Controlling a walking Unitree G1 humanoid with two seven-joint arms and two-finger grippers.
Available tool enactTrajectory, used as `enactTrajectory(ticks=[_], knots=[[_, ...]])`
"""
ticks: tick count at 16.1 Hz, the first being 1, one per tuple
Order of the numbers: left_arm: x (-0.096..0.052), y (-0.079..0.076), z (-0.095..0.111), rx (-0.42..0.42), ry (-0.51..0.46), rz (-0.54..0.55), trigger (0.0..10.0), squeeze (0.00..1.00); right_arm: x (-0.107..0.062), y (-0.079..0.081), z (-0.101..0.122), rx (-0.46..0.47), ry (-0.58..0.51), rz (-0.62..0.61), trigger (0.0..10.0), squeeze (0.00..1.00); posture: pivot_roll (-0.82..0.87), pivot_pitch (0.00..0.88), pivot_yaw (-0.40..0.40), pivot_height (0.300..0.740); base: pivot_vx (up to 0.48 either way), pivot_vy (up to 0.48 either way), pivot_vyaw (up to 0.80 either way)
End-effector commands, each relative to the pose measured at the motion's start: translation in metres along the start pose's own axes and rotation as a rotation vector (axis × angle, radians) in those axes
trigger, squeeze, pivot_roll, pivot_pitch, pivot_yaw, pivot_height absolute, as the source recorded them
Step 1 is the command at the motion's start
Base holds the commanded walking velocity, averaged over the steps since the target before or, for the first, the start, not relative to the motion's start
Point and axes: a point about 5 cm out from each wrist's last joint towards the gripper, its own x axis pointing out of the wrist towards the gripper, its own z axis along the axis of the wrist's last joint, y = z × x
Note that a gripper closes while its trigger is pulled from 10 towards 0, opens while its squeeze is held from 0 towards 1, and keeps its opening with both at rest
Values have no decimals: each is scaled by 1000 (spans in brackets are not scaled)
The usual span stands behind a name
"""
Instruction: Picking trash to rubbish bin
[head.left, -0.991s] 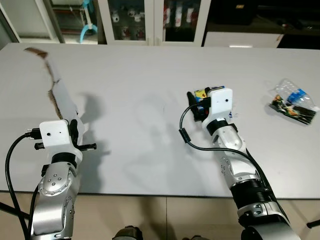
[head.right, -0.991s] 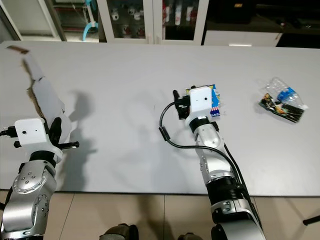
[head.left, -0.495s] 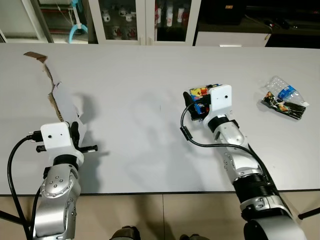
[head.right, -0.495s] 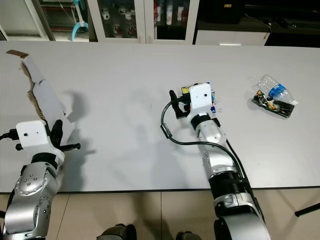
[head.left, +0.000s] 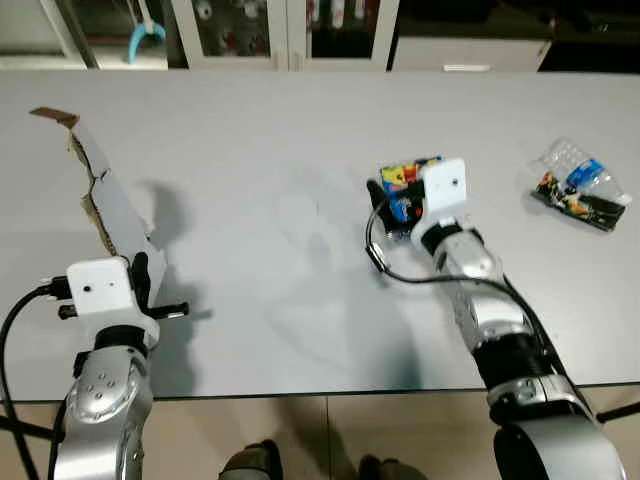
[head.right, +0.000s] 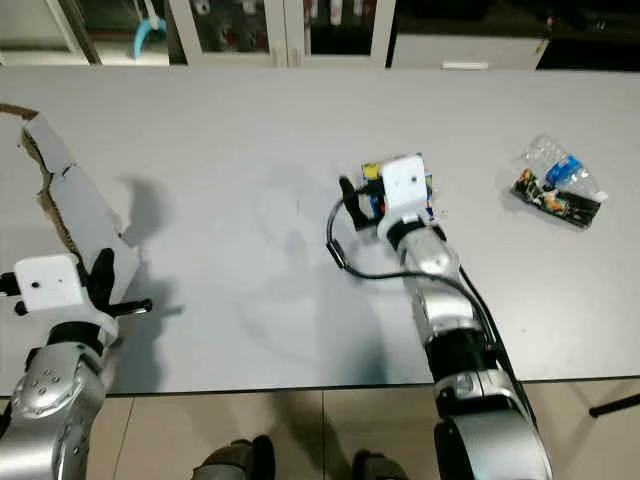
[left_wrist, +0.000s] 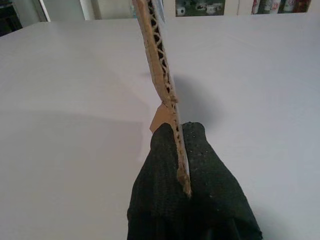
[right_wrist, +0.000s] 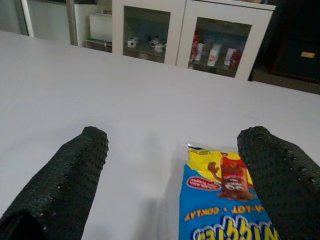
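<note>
Left gripper (left_wrist: 182, 200) clamped on the cardboard strip (head.left: 100, 195), held upright, long axis running away from the robot. Right gripper (right_wrist: 175, 165), jaws wide apart, still straddles the snack packet (right_wrist: 227, 200) lying flat on the worktop (head.left: 270, 160), having shifted only slightly; grasp looks imminent. Packet's long axis points away from the robot. Crushed bottle (head.left: 580, 188) lies further right, untouched.

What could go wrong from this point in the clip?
The right tool is open around the snack packet; closing off-centre might pinch only an edge. The torn cardboard strip clamped edge-on in the left tool stands tall and could catch the table. The crushed bottle lies far right, a long reach.
</note>
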Motion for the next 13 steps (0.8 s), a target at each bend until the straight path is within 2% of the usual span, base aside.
enactTrajectory(ticks=[1, 4, 7, 8, 13], knots=[[-5, -2, -11, 2, 72, -22, 10000, 0, 3, 0, 4, -24, -9, 29, 10000, 0, 49, 245, 15, 740, 0, 0, 0], [-5, -4, -10, -3, 86, -62, 10000, 0, 9, 3, 9, -78, -21, 49, 10000, 0, 57, 253, 23, 740, 0, 0, 0], [-5, -18, -11, -3, 130, -229, 10000, 0, 12, 0, 11, -79, -18, 30, 10000, 0, 68, 253, 34, 740, 0, 0, 0], [-5, -19, -11, -5, 126, -234, 10000, 0, 12, -1, 10, -95, -12, 22, 10000, 0, 68, 253, 36, 740, 0, 0, 0], [-10, -27, -13, -19, 152, -277, 10000, 0, 12, -8, -10, -188, 129, -11, 10000, 0, 79, 245, 34, 740, 0, 0, 0]])
